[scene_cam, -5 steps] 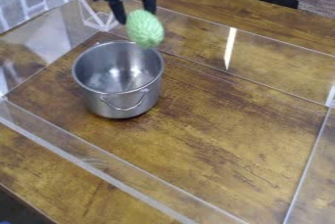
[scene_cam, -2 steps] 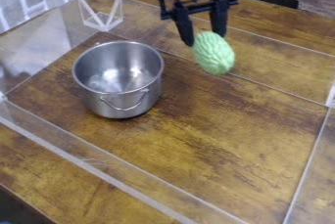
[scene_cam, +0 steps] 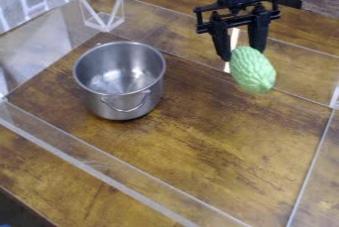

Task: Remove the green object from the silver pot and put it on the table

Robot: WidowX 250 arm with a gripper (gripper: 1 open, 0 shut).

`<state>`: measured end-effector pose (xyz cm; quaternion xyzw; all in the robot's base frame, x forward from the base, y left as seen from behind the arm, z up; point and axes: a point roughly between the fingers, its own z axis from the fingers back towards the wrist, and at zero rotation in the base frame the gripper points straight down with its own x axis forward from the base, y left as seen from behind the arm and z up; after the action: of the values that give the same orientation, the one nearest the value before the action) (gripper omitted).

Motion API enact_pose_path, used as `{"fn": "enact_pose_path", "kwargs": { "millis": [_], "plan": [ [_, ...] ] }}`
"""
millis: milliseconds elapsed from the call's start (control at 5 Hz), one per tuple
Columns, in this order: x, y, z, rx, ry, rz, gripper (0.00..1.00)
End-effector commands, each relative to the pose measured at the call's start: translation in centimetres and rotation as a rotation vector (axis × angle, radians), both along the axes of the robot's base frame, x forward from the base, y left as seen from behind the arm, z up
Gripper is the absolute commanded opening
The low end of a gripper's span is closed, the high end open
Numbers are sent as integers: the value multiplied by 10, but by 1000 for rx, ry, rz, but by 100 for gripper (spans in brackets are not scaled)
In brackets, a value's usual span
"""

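The green object (scene_cam: 253, 70), a pale bumpy oval, hangs upright in the air to the right of the silver pot (scene_cam: 119, 79). My black gripper (scene_cam: 241, 53) comes down from the top edge and is shut on the green object's upper end, one finger on each side. The pot stands at the left centre of the table (scene_cam: 199, 152), holds nothing that I can see, and its small loop handle faces the front. The green object hangs above the dark wooden planks, clear of the pot by roughly a pot's width.
Low clear acrylic walls (scene_cam: 93, 167) edge the table at the front, left and back. A folded clear stand (scene_cam: 101, 13) sits at the back left. A bright reflection streak (scene_cam: 228, 57) shows on the clear back wall behind the gripper.
The gripper has carried the green object from above the pot's far rim to the right and slightly lower, well clear of the pot. The pot has not moved.
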<state>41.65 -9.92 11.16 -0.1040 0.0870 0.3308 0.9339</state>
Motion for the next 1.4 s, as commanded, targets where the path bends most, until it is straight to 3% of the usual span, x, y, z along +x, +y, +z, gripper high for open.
{"fn": "enact_pose_path", "kwargs": {
  "millis": [0,400,800,1000,1200],
  "plan": [
    [-1,-14,19,3,-54,-27,0],
    [-4,-10,23,7,-48,-179,0],
    [-15,5,28,16,-36,-258,0],
    [-14,14,48,15,-53,-258,100],
    [-18,12,35,18,-46,-275,100]
  ]
}}
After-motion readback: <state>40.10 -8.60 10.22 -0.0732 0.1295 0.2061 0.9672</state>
